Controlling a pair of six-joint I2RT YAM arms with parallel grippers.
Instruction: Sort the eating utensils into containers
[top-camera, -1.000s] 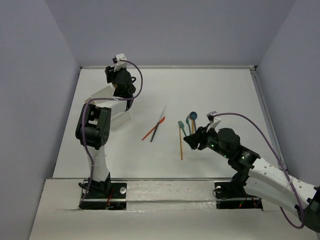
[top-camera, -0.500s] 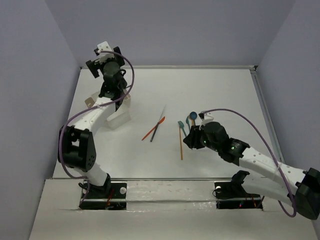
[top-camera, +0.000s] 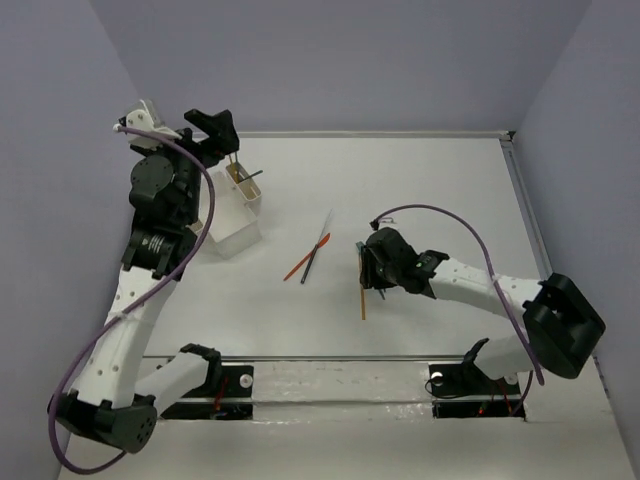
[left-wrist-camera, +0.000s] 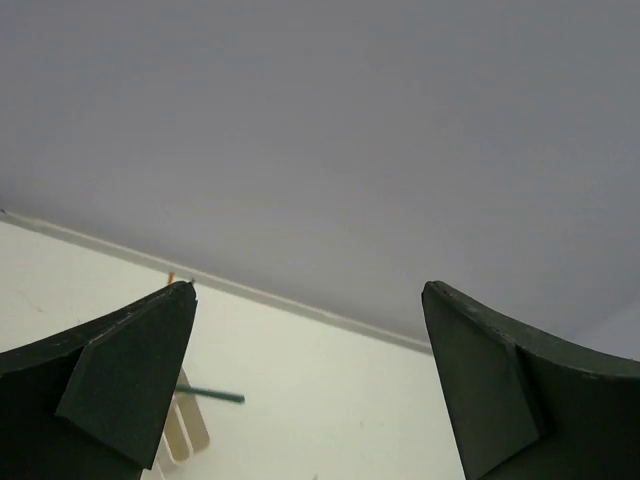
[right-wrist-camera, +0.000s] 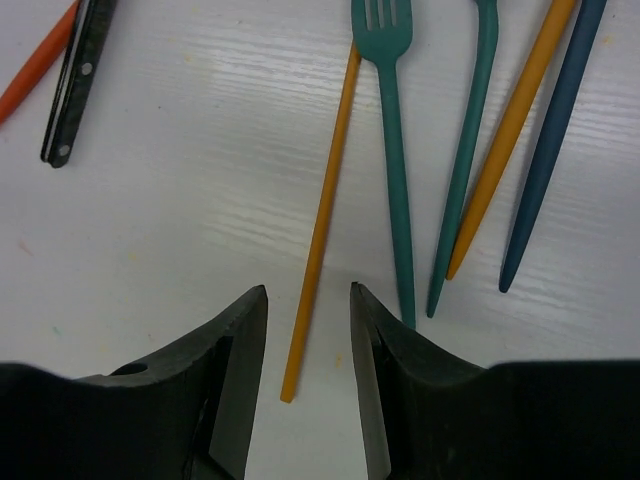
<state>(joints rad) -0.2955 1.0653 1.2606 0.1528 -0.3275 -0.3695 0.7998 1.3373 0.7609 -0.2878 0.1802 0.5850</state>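
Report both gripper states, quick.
Left gripper: open, holding nothing.
Right gripper: open, straddling the orange stick, not gripping it.

Loose on the table: two orange sticks (right-wrist-camera: 319, 230); one red stick (right-wrist-camera: 35, 68); one dark blue stick (right-wrist-camera: 550, 150); one teal fork (right-wrist-camera: 393, 170); one teal spoon (right-wrist-camera: 465, 160), handle only in view; one black-handled knife (right-wrist-camera: 78, 75); one white container (top-camera: 235, 235), holding at least two sticks.

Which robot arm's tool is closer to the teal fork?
The right one. The right tool sits at the end of the fork's handle, open around the orange stick beside it. The left tool is far off, near the white box at the back left.
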